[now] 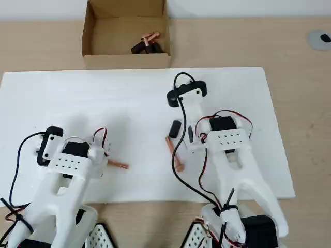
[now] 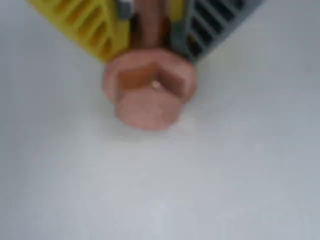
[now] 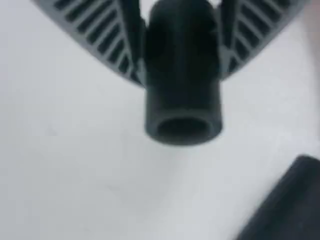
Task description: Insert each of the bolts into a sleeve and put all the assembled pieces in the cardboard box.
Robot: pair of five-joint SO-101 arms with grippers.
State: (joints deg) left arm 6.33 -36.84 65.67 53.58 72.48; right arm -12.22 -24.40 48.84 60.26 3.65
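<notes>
Two loads are in hand as I read it. My left gripper is clamped on a copper bolt, with the yellow finger on one side of the shank and the grey finger on the other. The hex head faces the wrist camera, just above the white board. In the high view this bolt sticks out toward the middle of the board, near its front edge.

My right gripper pinches a black sleeve, open bore toward its wrist camera, low over the board. A second black sleeve lies loose just beside it. A loose copper bolt lies slanted close to that sleeve, on the side nearer the arm bases; I cannot tell if they touch.

For room to move, I see the widest open stretch of board between the left gripper and the far edge. There is a narrower gap between the two grippers, and a strip runs along the board's right edge.

The cardboard box stands on the wooden table with its front wall right at the board's far edge. Assembled pieces of copper and black are bunched in its front right corner. I cannot count them.
</notes>
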